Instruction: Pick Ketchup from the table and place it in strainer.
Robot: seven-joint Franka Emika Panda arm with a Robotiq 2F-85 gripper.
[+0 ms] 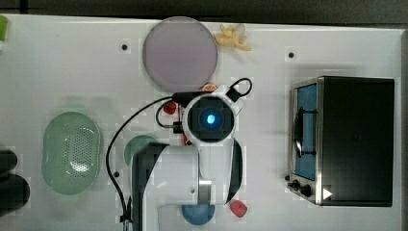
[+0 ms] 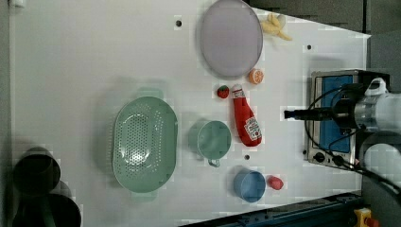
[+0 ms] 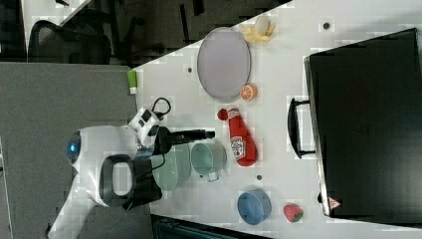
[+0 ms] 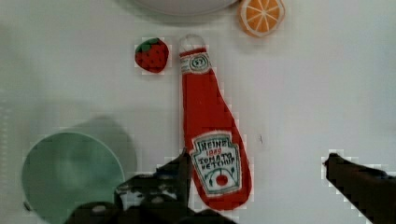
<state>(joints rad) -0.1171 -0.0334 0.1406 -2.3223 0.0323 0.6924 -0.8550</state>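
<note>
The Ketchup (image 4: 212, 135), a red bottle with a white cap and a white label, lies flat on the white table (image 2: 94, 61), cap end beside a small strawberry (image 4: 152, 55). It also lies in the left view (image 2: 246, 120) and the right view (image 3: 241, 139). My gripper (image 4: 258, 163) hovers above its label end, open wide, with one dark finger (image 4: 180, 165) by the label and the other (image 4: 341, 168) far off to the side. Nothing is held. The strainer (image 2: 144, 144), a pale mint-green oval basket, stands empty beyond a green cup (image 2: 213, 139) from the bottle.
A lilac plate (image 1: 180, 53) and an orange slice (image 4: 261, 14) lie near the bottle's cap end. A blue cup (image 2: 249, 185) and a pinkish-red lump (image 2: 275, 182) sit near the table edge. A toaster oven (image 1: 346, 139) stands at the top view's right.
</note>
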